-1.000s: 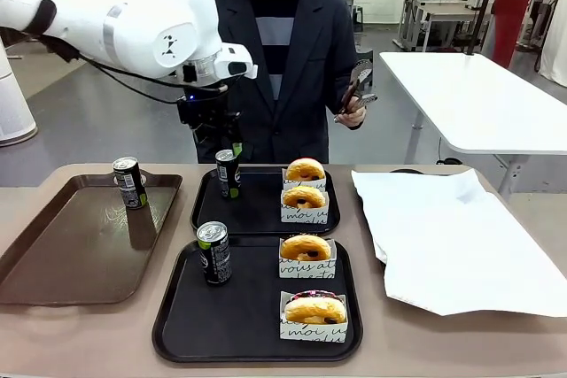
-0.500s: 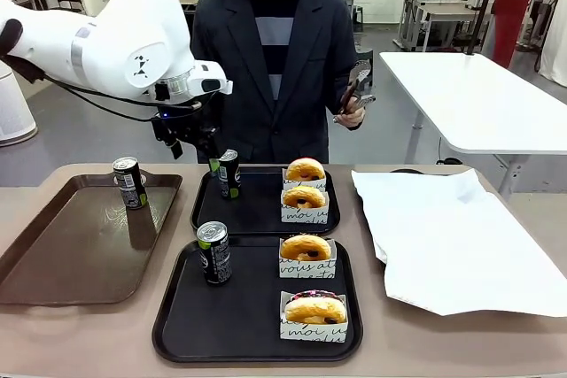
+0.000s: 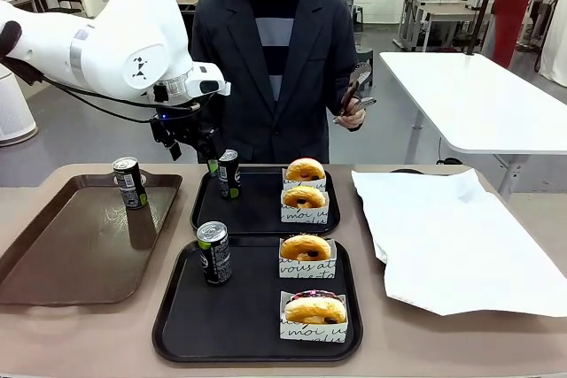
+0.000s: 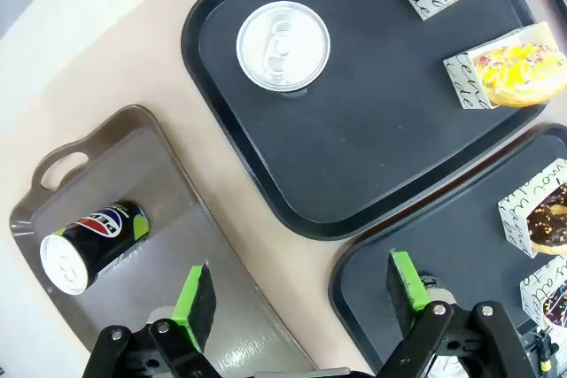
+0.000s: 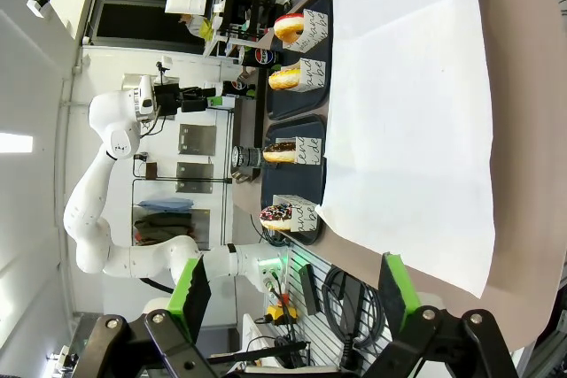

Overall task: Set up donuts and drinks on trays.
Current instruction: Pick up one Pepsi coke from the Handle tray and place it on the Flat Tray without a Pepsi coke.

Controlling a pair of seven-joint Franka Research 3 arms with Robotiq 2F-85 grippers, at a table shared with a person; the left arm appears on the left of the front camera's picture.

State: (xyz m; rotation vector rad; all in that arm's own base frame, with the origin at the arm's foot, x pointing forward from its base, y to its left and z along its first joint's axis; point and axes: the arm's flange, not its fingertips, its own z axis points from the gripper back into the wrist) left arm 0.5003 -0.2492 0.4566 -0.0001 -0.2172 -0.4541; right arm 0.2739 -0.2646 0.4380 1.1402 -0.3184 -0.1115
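Broadly, a beige table (image 3: 532, 343) runs across the front view, with a person in a dark jacket standing at its far side, one hand (image 3: 353, 112) raised holding tongs. A large white paper sheet (image 3: 452, 236) covers the table's right part. On the left lies a long glossy brown tray (image 3: 53, 254) with 1 black can (image 3: 129, 182) standing at its far end, likely spare stock.

At the centre sit 2 black trays, one behind the other and nearly touching. The far tray (image 3: 257, 214) carries 1 drink can (image 3: 229, 173) at its left and 2 sleeved donuts (image 3: 305, 192) at its right. The near tray (image 3: 244, 320) is laid out the same way: 1 can (image 3: 213, 252) at left, 2 donuts (image 3: 312, 285) at right. Each tray looks like a matching serving of 1 drink and 2 donuts, so the setting-up appears nearly or fully complete.

From the left, the white left arm reaches over the table. Its left gripper (image 3: 197, 146) hangs above the far tray's left edge, beside that tray's can, jaws spread wide and holding nothing. The right gripper (image 5: 292, 294), seen in its own wrist view, is likewise released and empty, off beyond the paper sheet's edge.
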